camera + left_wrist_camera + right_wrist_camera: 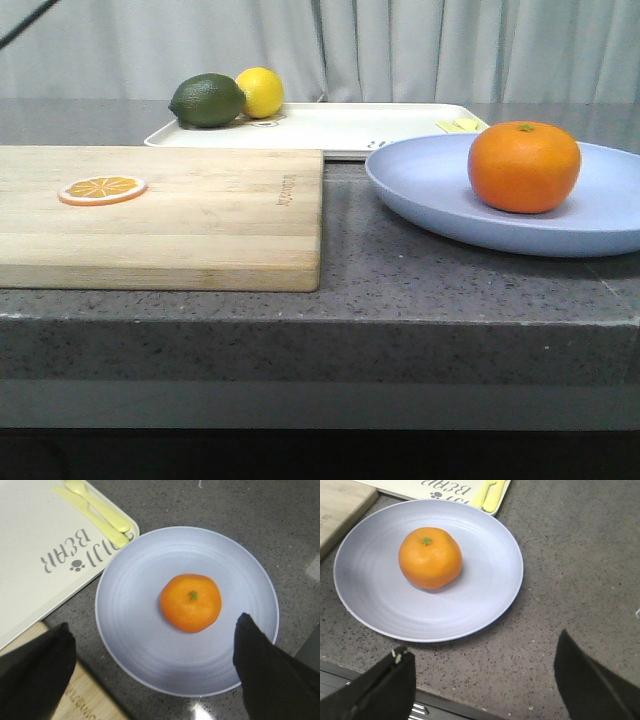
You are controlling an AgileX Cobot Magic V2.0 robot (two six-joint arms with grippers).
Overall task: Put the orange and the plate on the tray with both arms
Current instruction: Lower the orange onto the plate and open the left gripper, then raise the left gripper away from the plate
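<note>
The orange rests in the middle of the lavender-blue plate, which lies on the grey counter right of the board. Behind both lies the cream tray. My left gripper hovers open high above the plate, its fingers wide apart, empty. Also open and empty, my right gripper hangs above bare counter near the plate's front rim. Neither gripper shows in the front view.
A wooden cutting board with an orange slice lies at the left. A green avocado and a lemon sit at the tray's far left corner; yellow cutlery lies at its right end. The counter's front edge is close.
</note>
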